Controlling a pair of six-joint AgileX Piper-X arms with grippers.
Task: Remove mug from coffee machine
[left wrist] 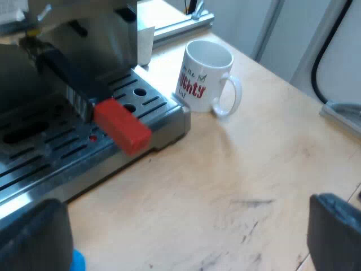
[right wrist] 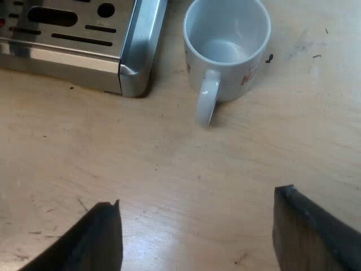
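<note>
The empty white mug (left wrist: 206, 76) (right wrist: 225, 48) stands upright on the wooden table (left wrist: 254, 169), off the drip tray (left wrist: 155, 110), just beside its corner. The left gripper (left wrist: 186, 226) and the right gripper (right wrist: 197, 203) hover nearby, fingers spread wide, holding nothing.

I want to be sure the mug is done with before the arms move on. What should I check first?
1. The mug stands on the table, off the machine's drip tray: ok.
2. It is upright and empty: ok.
3. It stands apart from the tray's corner: ok.
4. The right gripper has its jaws open, empty: ok.
5. The left gripper has its jaws open, empty: ok.
</note>
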